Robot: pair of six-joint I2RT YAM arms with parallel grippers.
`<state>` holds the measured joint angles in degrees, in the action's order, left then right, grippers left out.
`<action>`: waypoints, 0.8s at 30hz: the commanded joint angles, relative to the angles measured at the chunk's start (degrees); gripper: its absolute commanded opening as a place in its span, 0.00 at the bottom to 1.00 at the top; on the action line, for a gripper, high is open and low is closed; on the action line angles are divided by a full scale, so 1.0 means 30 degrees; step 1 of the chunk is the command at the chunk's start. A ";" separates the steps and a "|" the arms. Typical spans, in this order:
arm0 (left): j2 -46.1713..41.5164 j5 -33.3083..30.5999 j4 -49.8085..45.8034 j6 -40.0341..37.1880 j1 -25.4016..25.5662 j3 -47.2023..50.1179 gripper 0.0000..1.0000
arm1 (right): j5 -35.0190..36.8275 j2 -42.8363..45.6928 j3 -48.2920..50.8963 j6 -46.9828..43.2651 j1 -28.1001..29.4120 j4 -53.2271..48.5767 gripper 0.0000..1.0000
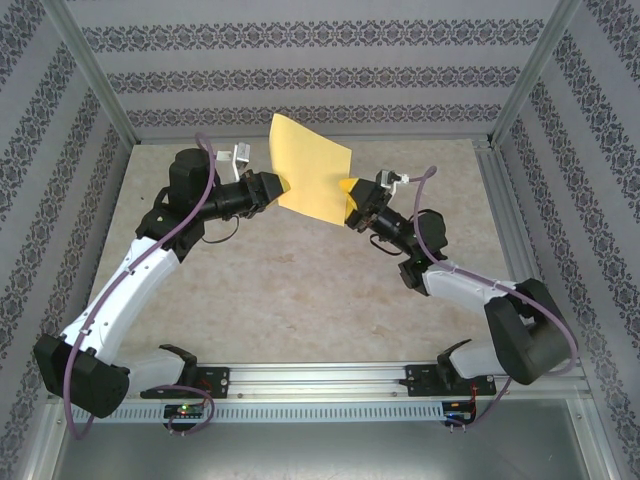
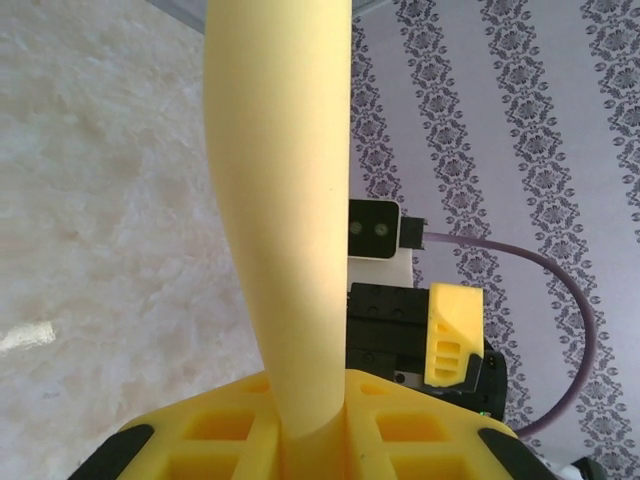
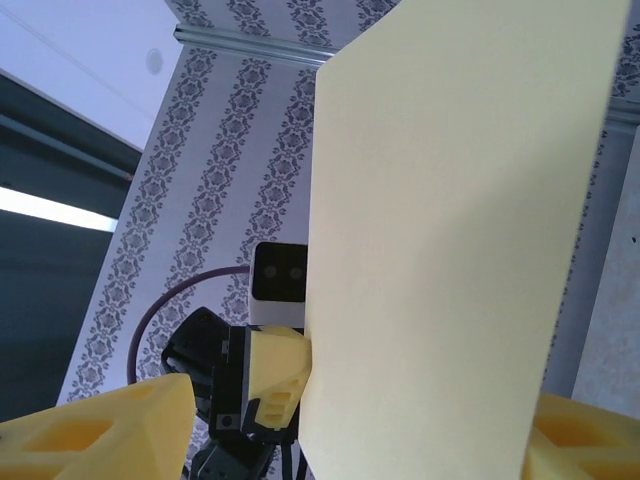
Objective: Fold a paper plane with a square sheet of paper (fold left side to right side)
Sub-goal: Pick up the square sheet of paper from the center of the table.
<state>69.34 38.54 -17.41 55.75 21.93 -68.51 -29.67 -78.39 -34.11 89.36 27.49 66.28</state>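
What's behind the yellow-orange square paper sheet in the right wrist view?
The left gripper, its yellow finger and wrist camera peeking past the sheet's edge; the rest is covered.

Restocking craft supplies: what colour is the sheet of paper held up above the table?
Plain yellow-orange, no pattern; the paper shows best in the top view.

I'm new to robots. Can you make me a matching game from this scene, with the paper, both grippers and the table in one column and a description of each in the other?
Column one:
1. square sheet of paper
2. left gripper
3. right gripper
4. table

Column two:
A. jaws wider apart, one on either side of the sheet
B. beige and marbled
C. yellow-orange, held up off the table
D. slightly open around the sheet's edge

Pairs: 1-C, 2-D, 3-A, 4-B
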 commanded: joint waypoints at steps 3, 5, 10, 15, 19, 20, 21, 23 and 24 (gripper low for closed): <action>0.0352 0.0246 -0.0469 -0.0754 0.0218 0.0015 0.21 | -0.0142 0.0375 0.0136 -0.1020 -0.0255 -0.1322 0.53; 0.0395 0.0267 -0.0818 -0.1092 0.0193 0.0007 0.21 | -0.0103 0.0378 0.0119 -0.1105 -0.0255 -0.1427 0.41; 0.0529 0.0035 -0.1842 -0.2115 0.0214 -0.0044 0.31 | -0.0014 0.0849 0.0234 -0.1826 -0.0358 -0.2748 0.00; 0.0373 -0.1918 -0.3935 -0.4206 -0.0026 -0.0328 0.61 | -0.0204 0.3009 0.0082 -0.4280 -0.0932 -0.7099 0.00; -0.0835 -0.3530 -0.4508 -0.5697 -0.0973 0.0133 0.88 | -0.0513 0.5896 -0.1505 -0.9475 -0.1562 -1.5189 0.00; -0.1231 -0.3727 -0.4310 -0.5803 -0.1279 0.0365 0.94 | -0.0512 0.6453 -0.2203 -1.1116 -0.1648 -1.7461 0.00; -0.1748 -0.3864 -0.4016 -0.5866 -0.1632 0.0689 1.00 | -0.0468 0.6993 -0.3150 -1.3136 -0.1689 -2.0095 0.00; -0.2707 -0.3884 -0.3119 -0.6092 -0.2184 0.1294 1.00 | -0.0437 0.7635 -0.4882 -1.6529 -0.1735 -2.4287 0.00; -0.3173 -0.3833 -0.2644 -0.6244 -0.2380 0.1552 1.00 | -0.0451 0.7883 -0.5760 -1.7989 -0.1776 -2.6135 0.00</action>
<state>64.25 29.02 -28.32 40.73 16.34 -65.39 -30.30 -57.43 -45.06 54.92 22.57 10.96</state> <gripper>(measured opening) 0.997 0.044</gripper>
